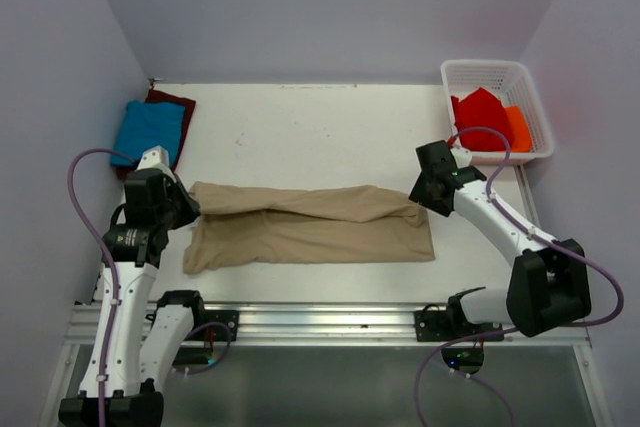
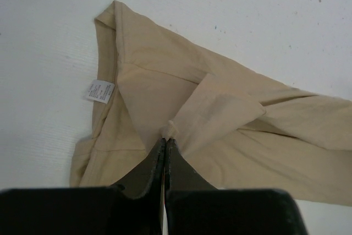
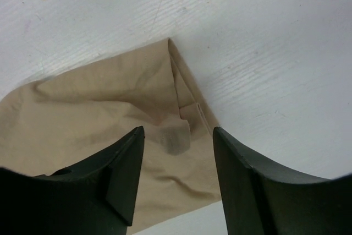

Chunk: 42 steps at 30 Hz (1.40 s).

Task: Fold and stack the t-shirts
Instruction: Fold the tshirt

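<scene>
**While left tool pinches tan shirt, right tool is open over its other end**

Left tool (image 2: 165,142): jaws closed on a raised fold of the tan t-shirt (image 1: 310,227) at its left end. White label (image 2: 99,91) lies ahead and left of the fingertips.

Right tool (image 3: 179,136): jaws apart, straddling the shirt's right corner, nothing clamped. Cloth lies rumpled on the desk (image 1: 320,137) between and below the fingers.

Tan shirt spans tool to tool as a long, loosely folded band.

Blue t-shirt (image 1: 148,127) sits on the maroon t-shirt (image 1: 172,99), beyond the left tool.

White basket (image 1: 480,72) holding red cloth (image 1: 480,117) is beyond the right tool.
</scene>
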Each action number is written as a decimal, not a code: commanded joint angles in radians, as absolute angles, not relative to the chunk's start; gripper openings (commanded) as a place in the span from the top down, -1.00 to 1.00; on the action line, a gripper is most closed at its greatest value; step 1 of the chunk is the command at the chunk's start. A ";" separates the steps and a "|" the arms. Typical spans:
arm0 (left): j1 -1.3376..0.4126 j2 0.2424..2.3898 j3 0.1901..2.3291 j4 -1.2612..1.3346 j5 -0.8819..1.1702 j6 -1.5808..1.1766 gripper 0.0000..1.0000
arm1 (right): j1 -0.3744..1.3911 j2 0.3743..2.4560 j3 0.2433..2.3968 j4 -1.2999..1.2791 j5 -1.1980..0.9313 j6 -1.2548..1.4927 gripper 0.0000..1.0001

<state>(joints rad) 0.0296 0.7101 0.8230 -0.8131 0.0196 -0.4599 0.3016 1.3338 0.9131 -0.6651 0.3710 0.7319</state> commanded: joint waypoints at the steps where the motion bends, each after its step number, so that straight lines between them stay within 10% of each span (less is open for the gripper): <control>1: 0.023 0.689 0.890 -0.850 0.005 -0.445 1.00 | 0.295 1.319 0.867 -0.675 0.342 0.804 -0.08; 10: 0.009 0.658 0.927 -0.905 -0.078 -0.453 1.00 | 0.295 1.137 0.715 -0.646 0.252 0.908 0.20; 42: 0.009 0.614 0.861 -0.896 -0.083 -0.465 1.00 | 0.261 1.167 0.700 -0.504 0.112 1.066 0.13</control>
